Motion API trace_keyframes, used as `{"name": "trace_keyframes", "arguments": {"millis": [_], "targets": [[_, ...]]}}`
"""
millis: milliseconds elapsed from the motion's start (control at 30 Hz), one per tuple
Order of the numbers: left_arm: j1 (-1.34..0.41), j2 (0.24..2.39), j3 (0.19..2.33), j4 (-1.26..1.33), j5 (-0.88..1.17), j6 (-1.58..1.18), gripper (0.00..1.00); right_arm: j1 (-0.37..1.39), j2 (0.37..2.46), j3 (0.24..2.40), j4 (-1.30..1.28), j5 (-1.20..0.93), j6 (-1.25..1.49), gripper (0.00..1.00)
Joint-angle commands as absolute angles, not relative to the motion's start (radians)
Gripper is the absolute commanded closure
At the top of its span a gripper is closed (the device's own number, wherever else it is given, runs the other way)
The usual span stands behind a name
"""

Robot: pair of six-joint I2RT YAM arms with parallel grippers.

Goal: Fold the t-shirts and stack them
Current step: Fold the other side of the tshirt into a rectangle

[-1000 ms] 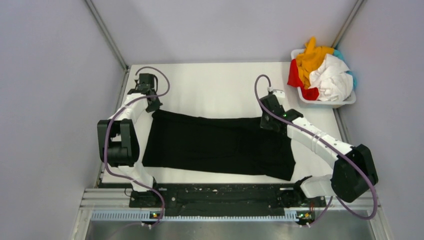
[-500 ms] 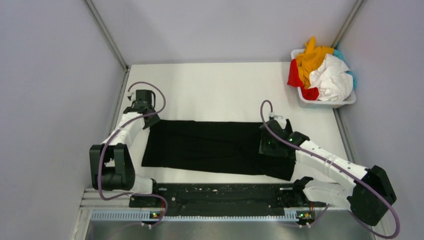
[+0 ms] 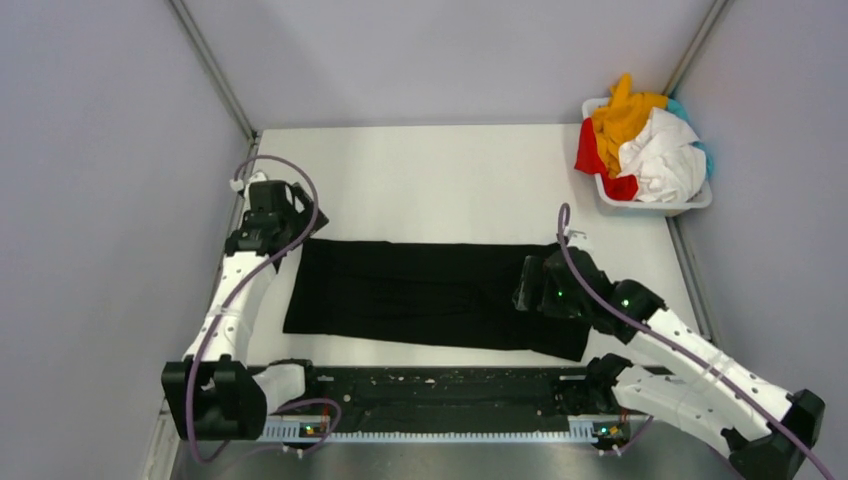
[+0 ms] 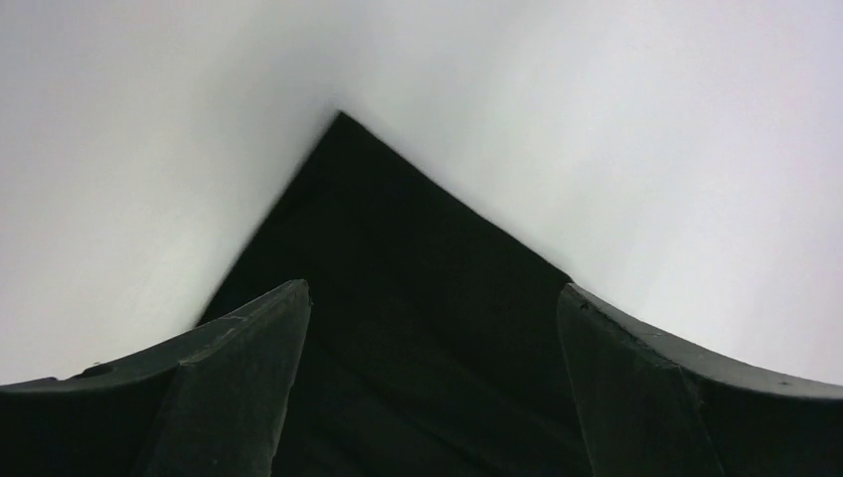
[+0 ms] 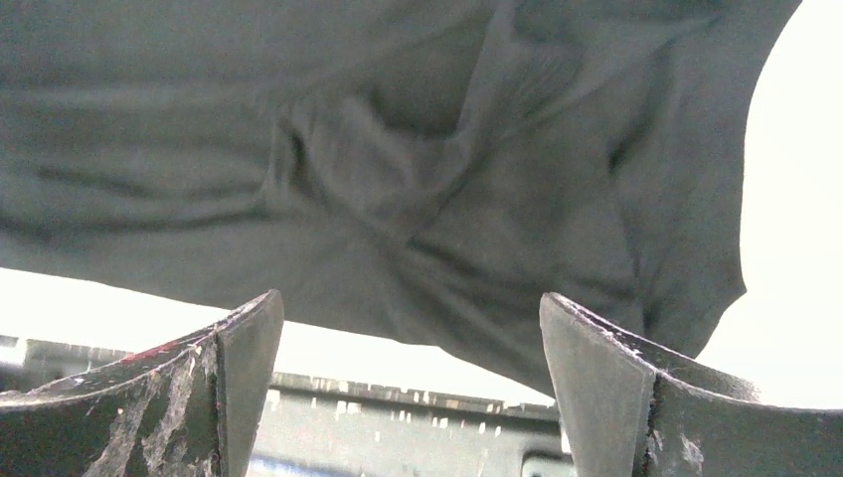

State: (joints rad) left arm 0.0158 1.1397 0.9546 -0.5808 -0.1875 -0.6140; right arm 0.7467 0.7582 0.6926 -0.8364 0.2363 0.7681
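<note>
A large black t-shirt (image 3: 430, 295) lies flat on the white table (image 3: 440, 180) as a long band running left to right. My left gripper (image 3: 292, 238) stands open just over its far left corner (image 4: 343, 129), nothing between the fingers. My right gripper (image 3: 523, 290) hovers open above the shirt's right end (image 5: 398, 179), where the cloth is creased. In the left wrist view the left gripper (image 4: 432, 298) shows black cloth under the gap. The right gripper (image 5: 413, 303) holds nothing. Orange-yellow (image 3: 622, 115), red (image 3: 590, 152), white (image 3: 665, 155) and teal (image 3: 682, 108) t-shirts are heaped in the basket.
The white plastic basket (image 3: 660, 207) sits at the back right corner by the wall. A black rail (image 3: 430, 385) with the arm bases runs along the near table edge, close to the shirt's near hem. Grey walls close in left, right and back.
Both grippers have gone from shut to open and let go of the black shirt. Both arms drew toward the near side, and the shirt's far edge now lies straight and flat.
</note>
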Motion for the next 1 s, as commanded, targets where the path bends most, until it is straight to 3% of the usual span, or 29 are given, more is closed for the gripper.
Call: {"name": "trace_keyframes", "arguments": {"millis": [0,200,400,533,667,767,800,967], "targets": [[0.004,1.238,0.908,-0.416,0.115,-0.584,0.01,0.623,0.894,0.745,-0.723,0.312,0.716,0.01],[-0.029,1.424,0.870,-0.355,0.158,-0.593,0.01,0.269,0.986,0.651,-0.424,-0.010,0.639,0.02],[-0.029,1.475,0.831,-0.316,0.122,-0.611,0.01,0.236,1.162,0.657,-0.313,-0.136,0.625,0.06],[-0.030,1.475,0.820,-0.316,0.091,-0.619,0.01,0.236,1.267,0.658,-0.349,-0.122,0.624,0.27],[-0.030,1.465,0.807,-0.313,0.071,-0.626,0.01,0.236,1.238,0.619,-0.378,-0.113,0.633,0.45],[-0.030,1.461,0.804,-0.312,0.064,-0.629,0.01,0.236,1.185,0.612,-0.423,-0.128,0.641,0.75],[-0.029,1.456,0.801,-0.310,0.052,-0.631,0.01,0.235,1.143,0.623,-0.487,-0.101,0.640,0.89],[-0.030,1.453,0.807,-0.324,0.022,-0.638,0.01,0.237,1.006,0.664,-0.707,-0.106,0.670,0.99]]}}
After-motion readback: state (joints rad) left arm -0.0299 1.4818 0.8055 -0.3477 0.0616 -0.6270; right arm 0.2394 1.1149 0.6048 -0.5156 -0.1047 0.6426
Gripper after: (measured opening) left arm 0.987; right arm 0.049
